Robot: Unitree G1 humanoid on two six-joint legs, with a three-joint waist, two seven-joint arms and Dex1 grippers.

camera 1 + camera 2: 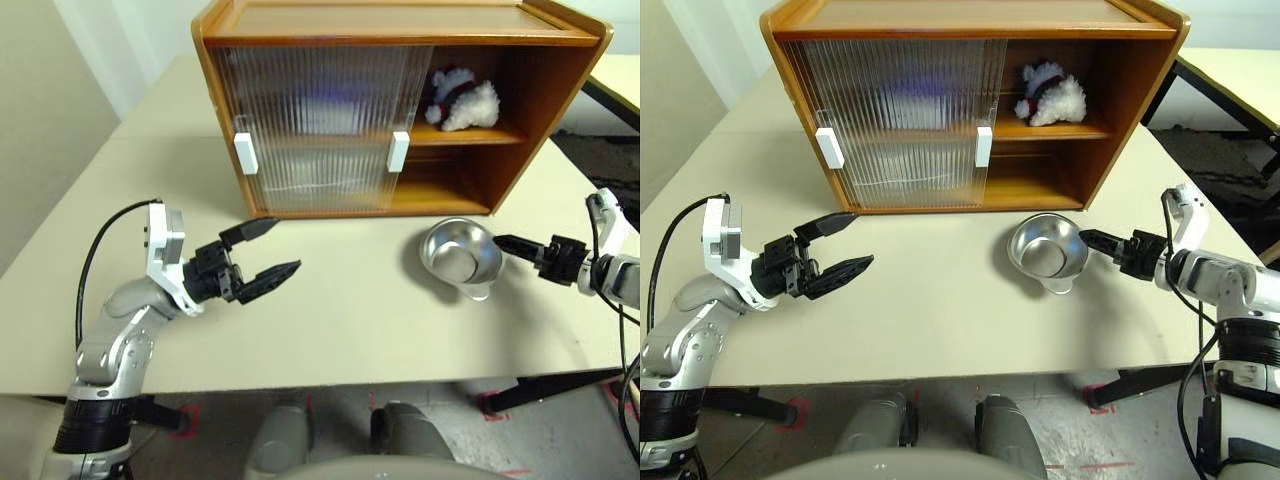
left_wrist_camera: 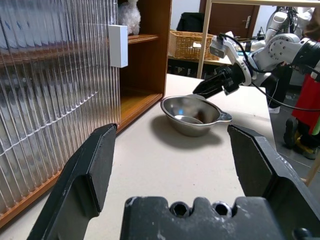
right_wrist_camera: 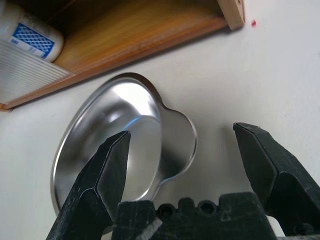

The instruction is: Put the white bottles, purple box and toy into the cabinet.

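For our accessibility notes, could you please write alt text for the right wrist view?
The right tool, open, points at a shiny metal bowl on the pale table, one finger over its rim. Behind is the cabinet, a white bottle on its lower shelf.

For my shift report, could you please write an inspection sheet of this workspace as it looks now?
Surface: beige table, mostly bare.
Job's things: plush toy on the cabinet upper shelf, open side; a white bottle on the lower shelf.
Clutter: metal bowl on the table before the cabinet.
Grippers: left gripper open, empty; right gripper open beside the bowl's handle.
Cables: black cable on the left arm.
Surroundings: wicker basket, a person at the far edge.
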